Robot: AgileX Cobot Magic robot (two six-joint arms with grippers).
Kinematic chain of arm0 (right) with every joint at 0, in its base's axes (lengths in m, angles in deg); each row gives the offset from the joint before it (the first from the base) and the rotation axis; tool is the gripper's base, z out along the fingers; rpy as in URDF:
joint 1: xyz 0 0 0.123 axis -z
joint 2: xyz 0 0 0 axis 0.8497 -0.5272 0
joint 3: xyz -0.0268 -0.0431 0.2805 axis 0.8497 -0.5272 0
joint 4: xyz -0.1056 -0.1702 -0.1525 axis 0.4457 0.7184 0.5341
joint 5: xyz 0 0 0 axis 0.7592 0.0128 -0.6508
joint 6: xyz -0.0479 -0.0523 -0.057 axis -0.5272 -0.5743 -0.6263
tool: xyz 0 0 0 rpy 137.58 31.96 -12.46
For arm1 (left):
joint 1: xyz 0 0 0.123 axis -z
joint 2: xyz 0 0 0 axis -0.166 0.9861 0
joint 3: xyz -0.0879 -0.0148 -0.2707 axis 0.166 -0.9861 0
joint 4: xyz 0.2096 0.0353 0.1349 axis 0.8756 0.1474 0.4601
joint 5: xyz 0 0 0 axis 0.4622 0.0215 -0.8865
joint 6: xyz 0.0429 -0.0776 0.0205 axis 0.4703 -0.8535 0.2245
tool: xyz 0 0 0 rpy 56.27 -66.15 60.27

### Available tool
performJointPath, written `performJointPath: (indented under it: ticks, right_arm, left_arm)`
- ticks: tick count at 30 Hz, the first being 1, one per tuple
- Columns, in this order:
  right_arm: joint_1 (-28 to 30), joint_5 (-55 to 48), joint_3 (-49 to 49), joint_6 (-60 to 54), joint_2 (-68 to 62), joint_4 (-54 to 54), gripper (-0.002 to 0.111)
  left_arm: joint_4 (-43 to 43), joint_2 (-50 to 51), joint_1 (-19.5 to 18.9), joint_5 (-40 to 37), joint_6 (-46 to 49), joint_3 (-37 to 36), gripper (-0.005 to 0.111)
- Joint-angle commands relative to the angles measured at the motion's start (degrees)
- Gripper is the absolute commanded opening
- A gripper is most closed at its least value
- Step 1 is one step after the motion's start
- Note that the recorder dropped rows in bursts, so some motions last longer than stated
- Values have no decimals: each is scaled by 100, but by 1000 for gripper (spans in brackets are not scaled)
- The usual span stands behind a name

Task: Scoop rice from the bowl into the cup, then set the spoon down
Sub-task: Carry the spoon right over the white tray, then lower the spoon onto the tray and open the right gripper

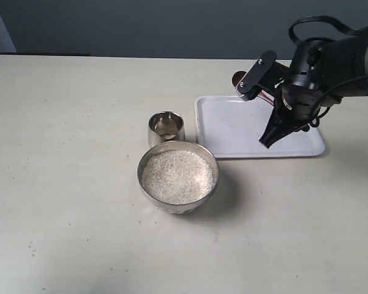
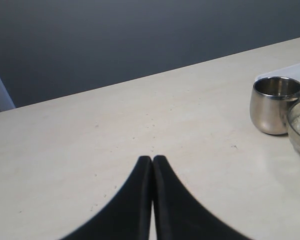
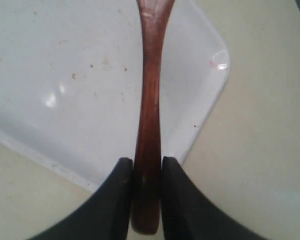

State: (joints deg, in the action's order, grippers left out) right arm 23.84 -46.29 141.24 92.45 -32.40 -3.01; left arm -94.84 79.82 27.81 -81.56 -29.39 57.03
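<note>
The steel bowl (image 1: 172, 206) sits near the table's middle, filled with white rice (image 1: 176, 176). Just behind it stands the small steel cup (image 1: 166, 127). My right gripper (image 1: 267, 142) hangs over the white tray (image 1: 227, 128), shut on the handle of the reddish-brown spoon (image 3: 150, 100); the right wrist view shows the handle clamped between both fingers of that gripper (image 3: 146, 162). The spoon's head (image 1: 238, 78) peeks out behind the arm at the tray's far edge. My left gripper (image 2: 152, 159) is shut and holds nothing, high over bare table, well away from the cup (image 2: 274, 105) and the bowl (image 2: 299, 137).
The white tray (image 3: 65, 100) lies right of the cup and bowl, with a few specks on it. The table (image 1: 67, 153) is pale beige, with a dark wall behind its far edge.
</note>
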Motion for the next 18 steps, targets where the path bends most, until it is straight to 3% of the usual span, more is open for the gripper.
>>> performJointPath:
  ticks: [1,6,18]
  right_arm:
    - [192,423,-38,-264,-215,-472,-1]
    - [192,471,-38,-791,-546,-961,-1]
    - [192,526,-38,-758,-987,-824,2]
  left_arm:
    - [-2,-25,13,79,-31,14,1]
    - [-2,-25,13,79,-31,14,1]
    - [-2,-25,13,79,-31,14,1]
